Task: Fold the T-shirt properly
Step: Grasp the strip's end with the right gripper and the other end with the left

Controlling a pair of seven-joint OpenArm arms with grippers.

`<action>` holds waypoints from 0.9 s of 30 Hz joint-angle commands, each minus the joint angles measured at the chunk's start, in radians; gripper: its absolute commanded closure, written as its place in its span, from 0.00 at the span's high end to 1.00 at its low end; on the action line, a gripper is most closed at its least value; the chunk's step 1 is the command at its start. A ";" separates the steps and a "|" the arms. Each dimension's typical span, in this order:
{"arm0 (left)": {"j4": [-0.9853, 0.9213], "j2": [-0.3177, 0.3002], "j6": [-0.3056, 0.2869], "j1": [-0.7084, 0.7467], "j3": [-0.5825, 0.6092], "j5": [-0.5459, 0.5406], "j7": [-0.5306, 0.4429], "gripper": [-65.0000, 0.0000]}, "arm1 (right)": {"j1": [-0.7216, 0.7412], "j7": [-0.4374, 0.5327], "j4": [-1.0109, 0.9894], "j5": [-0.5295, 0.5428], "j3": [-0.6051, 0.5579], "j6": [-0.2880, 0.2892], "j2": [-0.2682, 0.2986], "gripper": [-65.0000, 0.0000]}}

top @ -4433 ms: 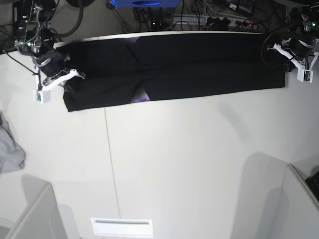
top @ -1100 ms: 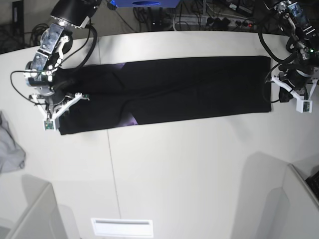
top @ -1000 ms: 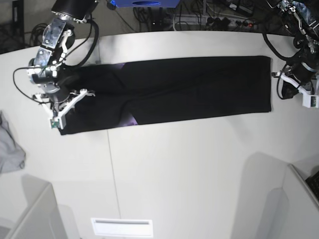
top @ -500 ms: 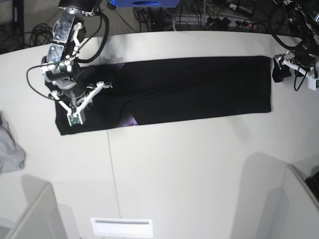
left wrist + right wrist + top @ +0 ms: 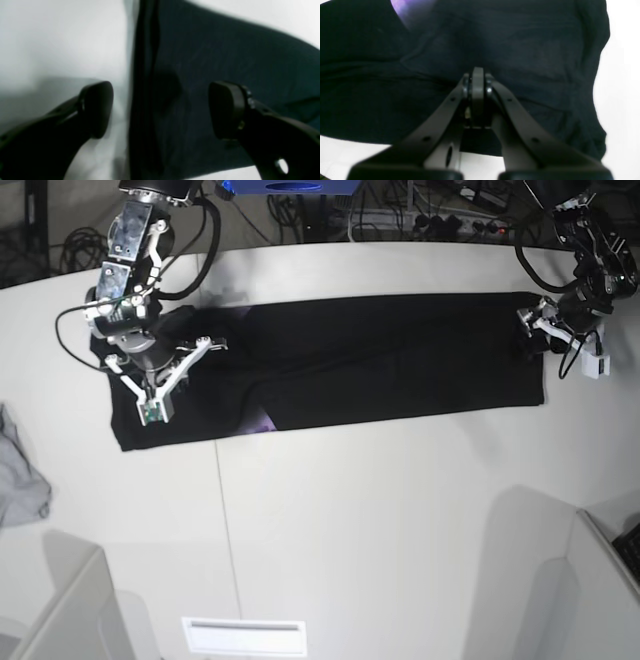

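Note:
The black T-shirt [image 5: 380,355] lies as a long flat strip across the far side of the table. A small purple patch [image 5: 265,421] shows at its near edge. My right gripper [image 5: 150,372] is over the shirt's left end. In the right wrist view the right gripper [image 5: 477,77] is shut above the black fabric [image 5: 532,57], and I see no cloth between its fingertips. My left gripper [image 5: 531,332] is at the shirt's right edge. In the left wrist view the left gripper [image 5: 161,110] is open and straddles that edge of the shirt [image 5: 225,55].
A small light grey cloth [image 5: 20,475] lies at the table's left edge. Cables and a power strip [image 5: 440,220] run behind the table. A white slotted panel [image 5: 245,635] sits at the front. A seam [image 5: 225,520] runs down the white tabletop.
My right gripper has shifted only slightly and stayed over the shirt's left end. My left gripper drew away from the right edge, then came back over it. The shirt was dragged nearer earlier and now lies still.

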 commanded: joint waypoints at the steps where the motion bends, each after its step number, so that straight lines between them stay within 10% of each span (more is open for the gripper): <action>1: -0.013 -0.012 -0.003 0.001 0.018 0.010 0.023 0.89 | 0.004 0.020 0.022 0.009 -0.001 0.001 0.002 0.00; 4: -0.042 -0.021 -0.003 0.002 0.052 0.010 0.018 0.82 | 0.001 0.020 0.022 0.009 -0.001 0.001 0.002 0.00; 11: -0.050 -0.023 -0.003 0.001 0.055 0.010 0.018 0.00 | 0.001 0.020 0.022 0.009 0.003 0.001 0.002 0.00; 27: 0.047 -0.125 -0.003 0.028 -0.007 0.010 0.017 0.00 | -0.018 0.014 0.069 0.010 0.004 0.001 -0.011 0.00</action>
